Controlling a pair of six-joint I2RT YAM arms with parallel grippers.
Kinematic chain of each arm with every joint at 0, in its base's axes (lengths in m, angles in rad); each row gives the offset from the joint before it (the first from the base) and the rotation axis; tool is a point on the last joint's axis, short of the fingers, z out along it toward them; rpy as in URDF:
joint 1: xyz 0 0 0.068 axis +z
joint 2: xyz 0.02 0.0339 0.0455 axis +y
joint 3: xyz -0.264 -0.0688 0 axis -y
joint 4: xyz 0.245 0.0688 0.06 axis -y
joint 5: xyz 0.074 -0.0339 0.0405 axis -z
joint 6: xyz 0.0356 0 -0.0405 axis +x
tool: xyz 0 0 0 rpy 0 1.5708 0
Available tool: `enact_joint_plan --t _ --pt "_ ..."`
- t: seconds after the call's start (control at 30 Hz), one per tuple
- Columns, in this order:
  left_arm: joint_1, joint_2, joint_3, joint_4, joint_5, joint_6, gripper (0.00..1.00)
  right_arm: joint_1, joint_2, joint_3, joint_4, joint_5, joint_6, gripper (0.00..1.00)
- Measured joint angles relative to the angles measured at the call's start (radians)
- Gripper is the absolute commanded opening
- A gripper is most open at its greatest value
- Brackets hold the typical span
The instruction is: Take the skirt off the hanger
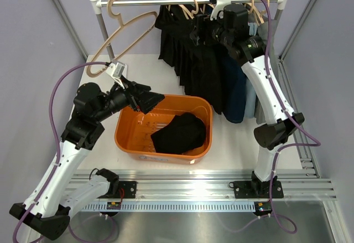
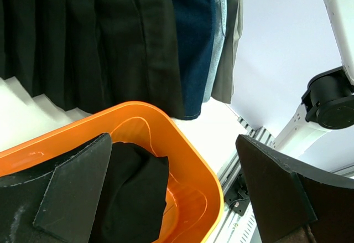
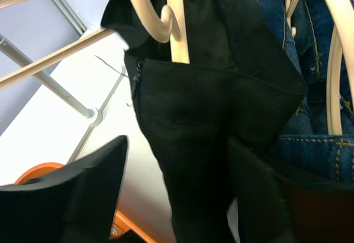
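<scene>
**Top view, read from the left end of the rail (image 1: pixel 155 1).** An empty wooden hanger (image 1: pixel 124 32) hangs tilted near the rail's left post. Below and in front of the rail, the left gripper (image 1: pixel 142 99) hovers over the left rim of the orange tub (image 1: pixel 128 143). Its jaws are spread wide with nothing between them. A black garment (image 1: pixel 180 133) lies crumpled inside the tub.

Right of the rail's middle, the black pleated skirt (image 1: pixel 191 60) hangs from its own hanger (image 3: pixel 178 27), waist up at the rail and hem down. Its long axis runs vertically, along the pleats. The right gripper (image 1: pixel 200 31) sits just under the rail at the skirt's waist. Its jaws are apart, the cloth passes between the fingers (image 3: pixel 77 198), and one finger is clear of the cloth.

Toward the rail's right end, a dark blue denim piece (image 1: pixel 235 91) and paler garments (image 2: pixel 229 38) hang close against the skirt, crowding that side.
</scene>
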Motion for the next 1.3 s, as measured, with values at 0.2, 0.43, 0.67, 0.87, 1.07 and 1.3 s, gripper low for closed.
enact_joint_plan --t 0.2,0.43,0.67,0.87,1.07,1.3 --pt "0.0 0.001 0.0 0.0 0.0 0.0 0.99 0.0 -0.001 -0.057 0.064 0.007 -0.067 0.87" --pt "0.0 0.006 0.0 0.0 -0.001 0.001 0.99 -0.002 -0.001 -0.119 0.1 0.014 -0.135 0.81" --pt "0.0 0.005 0.0 0.0 -0.002 0.001 0.99 -0.017 -0.001 -0.139 0.118 -0.011 -0.169 0.49" --pt "0.0 0.005 0.0 0.0 -0.005 0.001 0.99 -0.033 -0.001 -0.168 0.138 -0.068 -0.194 0.04" --pt "0.0 0.006 0.0 0.0 -0.005 0.0 0.99 -0.047 -0.001 -0.175 0.146 -0.127 -0.183 0.0" --pt "0.0 0.005 0.0 0.0 -0.005 0.0 0.99 -0.094 -0.001 -0.148 0.13 -0.256 -0.134 0.0"
